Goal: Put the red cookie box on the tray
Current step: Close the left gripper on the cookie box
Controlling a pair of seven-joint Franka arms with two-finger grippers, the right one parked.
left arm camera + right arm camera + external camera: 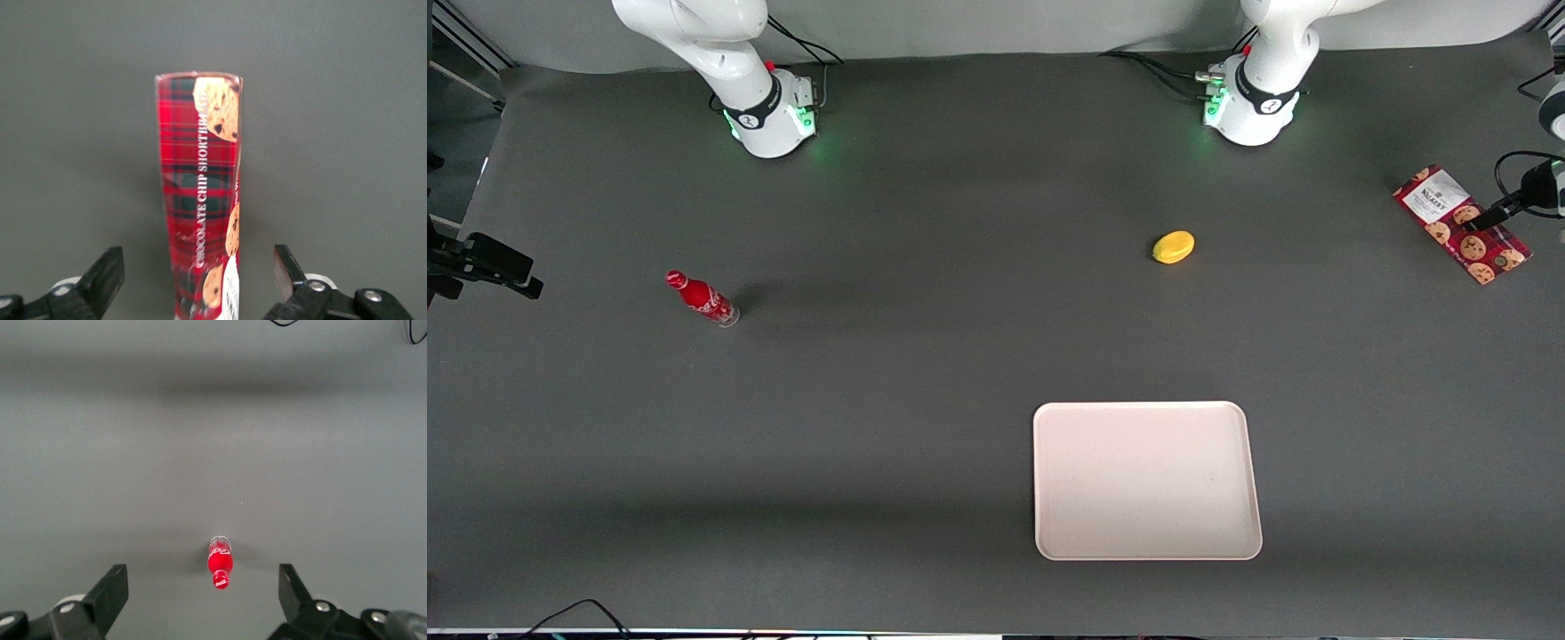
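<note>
The red cookie box [1440, 209] lies on the dark table at the working arm's end, farther from the front camera than the tray. My gripper [1482, 221] hangs over the box's middle. In the left wrist view the gripper [197, 260] is open. The box [200, 173], in red tartan printed with cookies, runs lengthwise between the two black fingers [107, 270] with a gap on each side, touching neither. The pale pinkish-white tray [1147, 480] sits near the table's front edge with nothing on it.
A yellow lemon-shaped object [1173, 247] lies between the cookie box and the table's middle. A small red soda bottle [703, 299] stands toward the parked arm's end; the right wrist view also shows the bottle [220, 563]. Cables run along the table's edges.
</note>
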